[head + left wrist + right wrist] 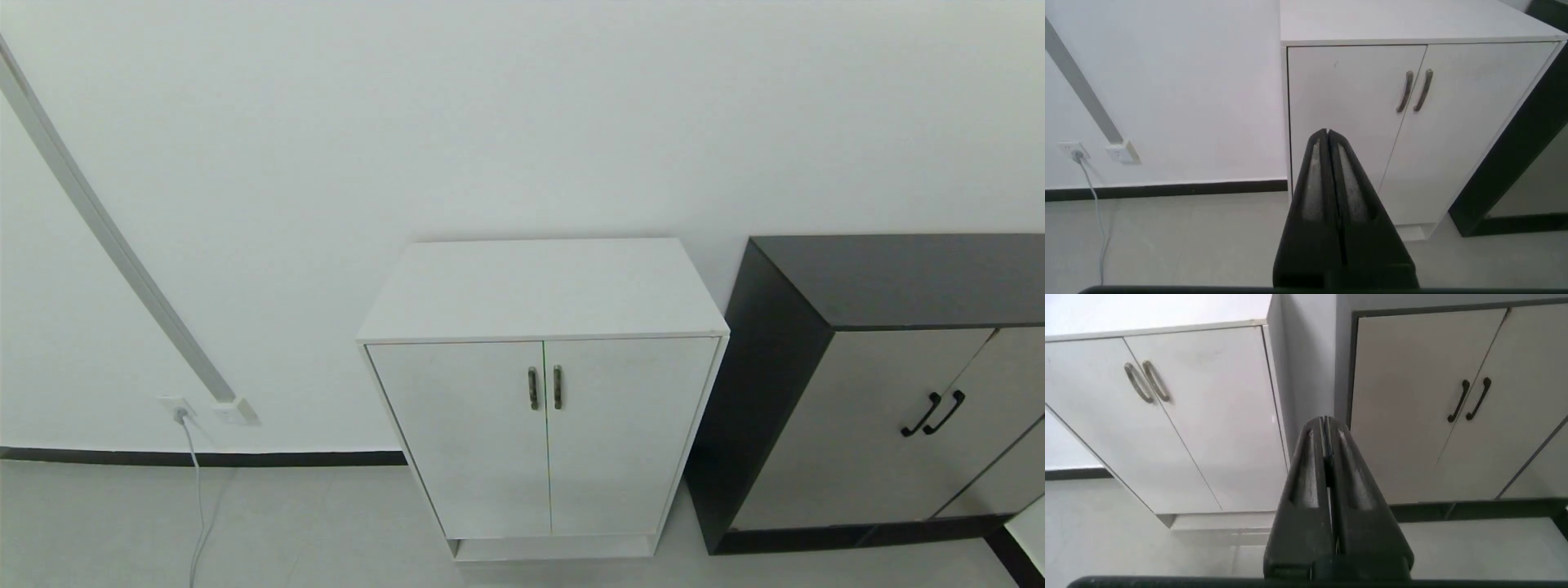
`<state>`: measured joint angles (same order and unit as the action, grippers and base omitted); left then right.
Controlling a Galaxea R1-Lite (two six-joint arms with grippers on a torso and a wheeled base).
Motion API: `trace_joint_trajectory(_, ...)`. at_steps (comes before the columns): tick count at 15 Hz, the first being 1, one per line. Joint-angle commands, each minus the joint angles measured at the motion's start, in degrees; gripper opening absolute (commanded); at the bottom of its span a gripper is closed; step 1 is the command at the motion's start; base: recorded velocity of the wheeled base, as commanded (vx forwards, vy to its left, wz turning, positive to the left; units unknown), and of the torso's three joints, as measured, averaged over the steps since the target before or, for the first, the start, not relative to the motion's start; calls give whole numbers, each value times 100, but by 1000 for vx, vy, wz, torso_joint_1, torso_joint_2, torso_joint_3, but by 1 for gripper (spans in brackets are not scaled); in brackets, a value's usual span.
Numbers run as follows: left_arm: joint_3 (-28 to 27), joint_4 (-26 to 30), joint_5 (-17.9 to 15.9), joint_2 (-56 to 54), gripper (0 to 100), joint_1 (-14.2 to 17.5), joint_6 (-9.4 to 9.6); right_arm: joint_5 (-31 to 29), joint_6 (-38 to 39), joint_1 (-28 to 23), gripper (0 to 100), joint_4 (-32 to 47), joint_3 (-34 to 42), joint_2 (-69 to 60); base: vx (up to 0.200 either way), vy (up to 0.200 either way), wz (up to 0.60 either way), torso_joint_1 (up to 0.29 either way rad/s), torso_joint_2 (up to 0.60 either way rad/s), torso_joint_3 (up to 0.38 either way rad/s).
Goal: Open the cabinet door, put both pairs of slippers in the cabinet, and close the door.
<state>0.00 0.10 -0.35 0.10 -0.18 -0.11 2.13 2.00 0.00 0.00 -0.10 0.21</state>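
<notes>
Two cabinets stand side by side against a plain white wall [522,122] on a pale grey floor [286,523]. The white cabinet [539,286] lies ahead of the left claw [1327,139], a little to the robot's right of it and well apart from the tips. Its two doors [465,441] are shut, meeting at a thin centre seam, with a pair of upright metal handles [533,388] just either side of that seam, near the top. Below the doors an open recess runs along the base. The left claw is closed to a narrow slit, its two dark fingers pressed together and holding nothing. The right claw [1325,425] is the same, fingers together and empty, and points at the gap between the two cabinets, with the white one ahead on the robot's left and the dark cabinet [784,367] ahead on its right. The dark cabinet has a black top and side, pale shut doors and two curved black handles. Farther to the robot's left of the left claw, a socket [174,405] sits low on the wall with a grey cable [196,490] hanging from it to the floor. A grey trunking [106,229] slants down the wall to a second plate beside the socket. A dark skirting [204,457] runs along the foot of the wall up to the white cabinet.
</notes>
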Motion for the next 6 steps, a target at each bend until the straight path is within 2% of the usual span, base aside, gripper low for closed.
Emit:
trace_joint_trajectory(1,0,-1,0,8,0,1,2,6,11,0,0,0,1,-12,0,0,0,0,0,0)
trace_joint_trajectory(6,-9,-1,0,8,0,1,2,6,11,0,0,0,1,-12,0,0,0,0,0,0)
